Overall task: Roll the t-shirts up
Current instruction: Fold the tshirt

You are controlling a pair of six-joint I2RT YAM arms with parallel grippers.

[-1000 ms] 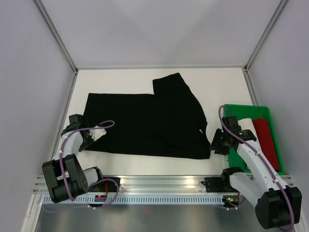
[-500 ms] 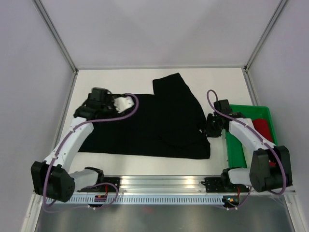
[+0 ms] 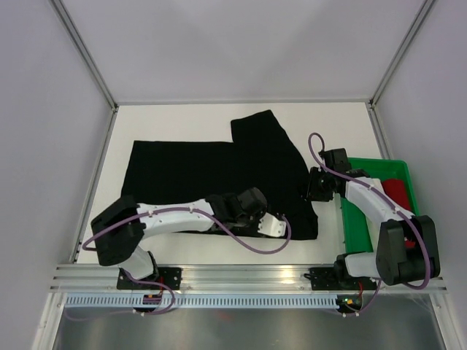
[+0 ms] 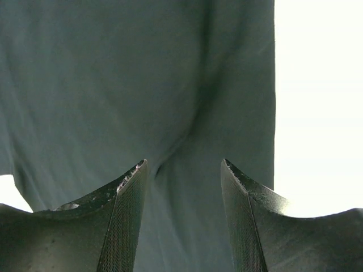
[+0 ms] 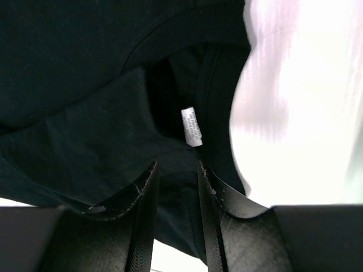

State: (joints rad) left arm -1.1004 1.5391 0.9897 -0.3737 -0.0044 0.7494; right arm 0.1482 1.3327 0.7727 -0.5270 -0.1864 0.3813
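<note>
Left gripper (image 3: 281,227) now lies at the near edge of the black t-shirt (image 3: 219,182), between 4 and 5 o'clock on the cloth; half a second earlier it hung over the shirt's far-left part, and a second ago it sat by the near-left corner. Its arm stretches low across the table (image 3: 182,113) from the left base toward 3 o'clock, elbow down near the shirt's hem. In the left wrist view its jaws stand apart over the dark cloth (image 4: 142,85), nothing between them, with bare table at 3 o'clock.

Right gripper (image 3: 315,186) hovers at the shirt's right edge, about 3 o'clock on the cloth, close to where it was half a second ago; a second ago it was nearer the arm's base. Its arm bends back from the base and reaches toward 10 o'clock, passing over the green bin (image 3: 361,230), where a red roll (image 3: 398,191) shows.

Only the right wrist view shows the neckline and the small white label (image 5: 191,126), just beyond the gripper (image 5: 176,170). Its jaws stand partly apart; whether they pinch any cloth cannot be told.
</note>
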